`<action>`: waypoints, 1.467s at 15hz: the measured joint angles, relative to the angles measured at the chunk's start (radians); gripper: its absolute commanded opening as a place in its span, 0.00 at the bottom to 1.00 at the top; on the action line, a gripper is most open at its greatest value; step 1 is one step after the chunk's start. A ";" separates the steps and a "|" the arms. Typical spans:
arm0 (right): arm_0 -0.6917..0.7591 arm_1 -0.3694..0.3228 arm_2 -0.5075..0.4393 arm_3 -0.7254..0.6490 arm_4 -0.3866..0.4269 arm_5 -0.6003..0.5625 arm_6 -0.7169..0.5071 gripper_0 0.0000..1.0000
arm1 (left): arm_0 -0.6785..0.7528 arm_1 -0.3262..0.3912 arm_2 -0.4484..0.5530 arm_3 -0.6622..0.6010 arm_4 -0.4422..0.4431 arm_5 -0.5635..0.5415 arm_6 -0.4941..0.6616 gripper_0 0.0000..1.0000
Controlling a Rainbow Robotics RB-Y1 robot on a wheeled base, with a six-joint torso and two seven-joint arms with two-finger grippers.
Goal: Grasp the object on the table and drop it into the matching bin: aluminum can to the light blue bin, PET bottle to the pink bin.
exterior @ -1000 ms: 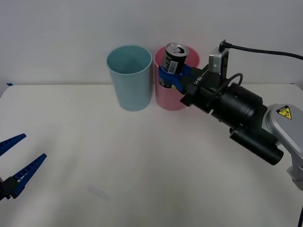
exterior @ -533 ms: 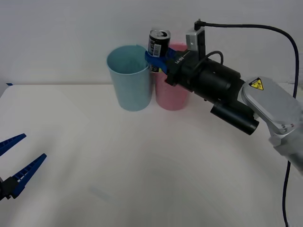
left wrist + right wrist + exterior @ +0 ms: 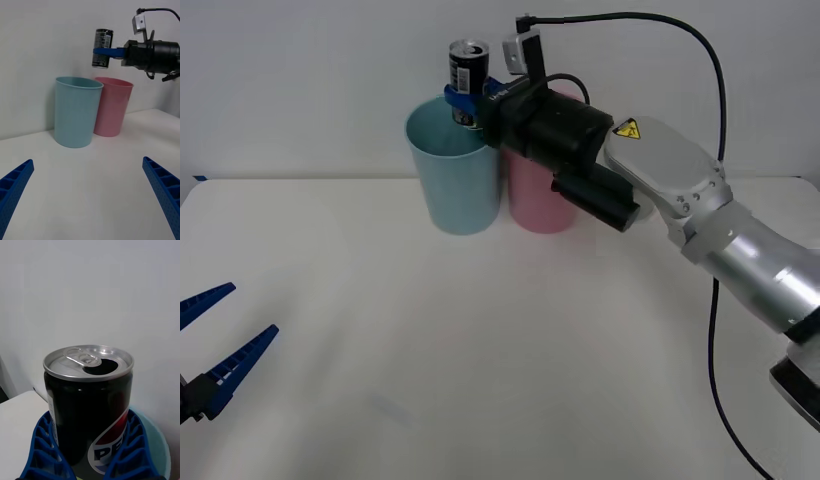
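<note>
The aluminum can (image 3: pixel 468 65), black with a shiny silver pull-tab top, hangs upright in the air with my right gripper (image 3: pixel 467 106) shut on its lower half. It is above the light blue bin (image 3: pixel 455 175), over the rim on the side nearest the pink bin (image 3: pixel 536 200). The right wrist view has the can (image 3: pixel 88 401) between the blue fingers (image 3: pixel 41 450), with a pale teal rim (image 3: pixel 157 442) below. From the left wrist, the can (image 3: pixel 102 48) floats above both bins. My left gripper (image 3: pixel 215 345) waits open, well above the table's near left.
The two bins stand touching side by side at the back of the white table (image 3: pixel 500 340), against a plain wall. My right arm (image 3: pixel 660 190) reaches across above the pink bin. A black cable (image 3: pixel 680 40) loops over it.
My right gripper has carried the can leftwards, from in front of the pink bin to above the light blue bin's rim. The left arm has not moved.
</note>
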 measured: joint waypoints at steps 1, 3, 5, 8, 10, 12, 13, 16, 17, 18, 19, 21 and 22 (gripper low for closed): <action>-0.027 0.024 0.006 0.040 -0.003 0.014 0.003 0.00 | 0.000 0.000 0.000 0.000 0.000 0.000 0.000 1.00; -0.080 0.076 0.025 0.126 -0.004 0.055 0.006 0.00 | 0.000 0.000 0.000 0.000 0.000 0.000 0.000 1.00; -0.114 0.116 0.035 0.183 -0.004 0.095 0.014 0.00 | 0.000 0.000 0.000 0.000 0.000 0.000 0.000 1.00; -0.136 0.144 0.067 0.213 -0.011 0.172 0.027 0.00 | 0.000 0.000 0.000 0.000 0.000 0.000 0.000 1.00; -0.138 0.145 0.081 0.214 -0.019 0.190 0.033 0.00 | 0.000 0.000 0.000 0.000 0.000 0.000 0.000 1.00; -0.138 0.145 0.081 0.214 -0.021 0.190 0.039 0.05 | 0.000 0.000 0.000 0.000 0.000 0.000 0.000 1.00; -0.138 0.145 0.081 0.214 -0.021 0.190 0.040 0.43 | 0.000 0.000 0.000 0.000 0.000 0.000 0.000 1.00; -0.138 0.144 0.080 0.213 -0.023 0.192 0.044 1.00 | 0.000 0.000 0.000 0.000 0.000 0.000 0.000 1.00; -0.138 0.145 0.080 0.209 -0.024 0.193 0.047 1.00 | 0.000 0.000 0.000 0.000 0.000 0.000 0.000 1.00; -0.138 0.145 0.078 0.205 -0.024 0.193 0.048 1.00 | 0.000 0.000 0.000 0.000 0.000 0.000 0.000 1.00; -0.138 0.144 0.077 0.202 -0.024 0.193 0.049 1.00 | 0.000 0.000 0.000 0.000 0.000 0.000 0.000 1.00; -0.127 0.136 0.077 0.180 -0.027 0.192 0.051 1.00 | 0.000 0.000 0.000 0.000 0.000 0.000 0.000 1.00; -0.112 0.123 0.077 0.151 -0.028 0.193 0.052 1.00 | 0.000 0.000 0.000 0.000 0.000 0.000 0.000 1.00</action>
